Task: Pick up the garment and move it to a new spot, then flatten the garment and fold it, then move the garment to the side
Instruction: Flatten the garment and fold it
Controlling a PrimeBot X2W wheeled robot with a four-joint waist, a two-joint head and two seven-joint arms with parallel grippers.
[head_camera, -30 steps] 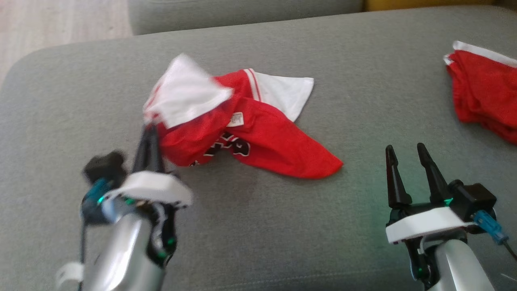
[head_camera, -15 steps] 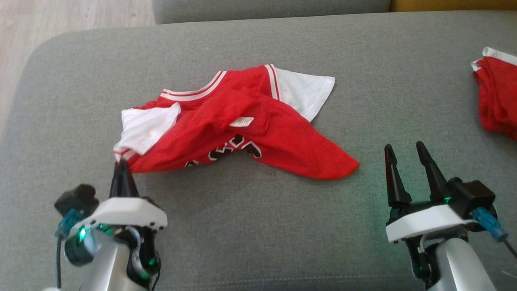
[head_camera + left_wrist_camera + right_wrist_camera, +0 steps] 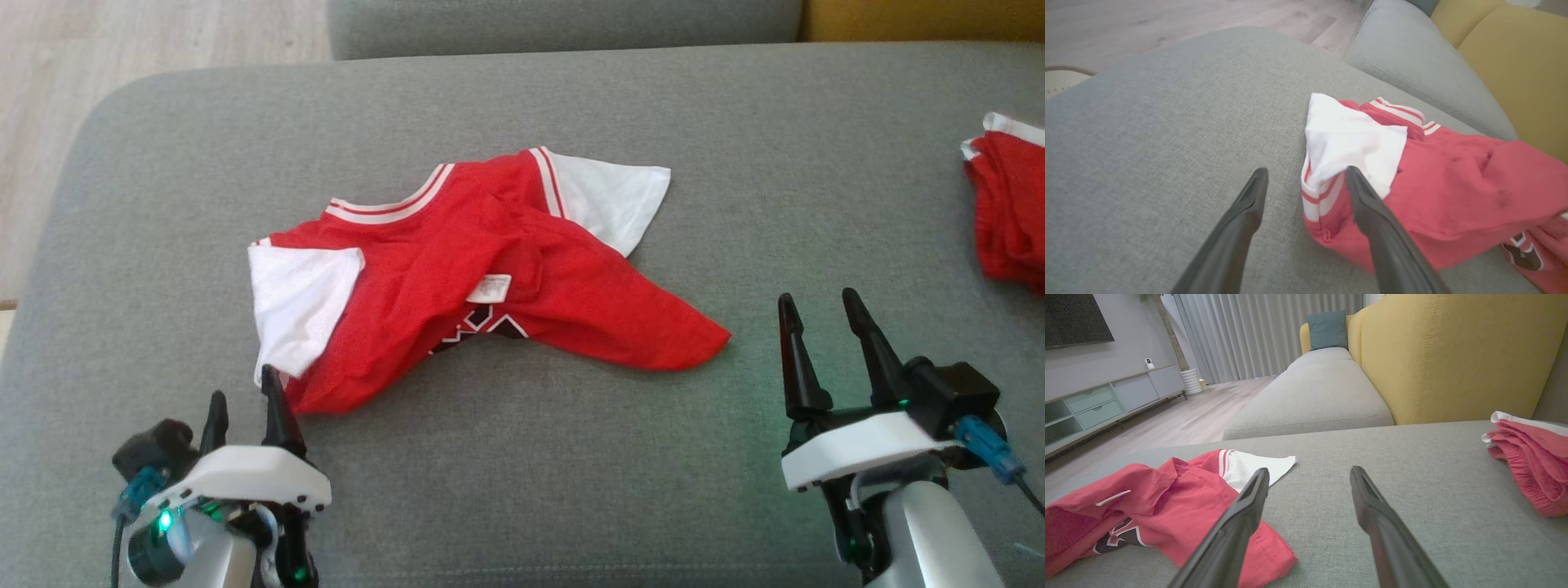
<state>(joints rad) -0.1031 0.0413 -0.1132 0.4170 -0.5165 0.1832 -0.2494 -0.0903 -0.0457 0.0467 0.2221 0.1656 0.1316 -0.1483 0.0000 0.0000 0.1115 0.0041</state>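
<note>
Home living room. Seen from the right wrist: long grey sofa [image 3: 1314, 396] running off toward 12 o'clock, yellow backrest [image 3: 1453, 355] at 1 to 2 o'clock, teal pillow [image 3: 1327, 330] at its far end. Full-length pale curtains [image 3: 1265, 330] across 12 o'clock. Dark wall TV [image 3: 1075, 318] at 10 o'clock, low cabinet [image 3: 1106, 400] with drawers beneath it at 9 o'clock, small white camera [image 3: 1149, 363] on top. Light wood floor [image 3: 1200, 412] between cabinet and sofa. From the head, a grey upholstered cushion [image 3: 522, 98] serves as the work surface.

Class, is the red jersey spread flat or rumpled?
Rumpled: the jersey lies bunched, its body folded over part of the lettering.
</note>
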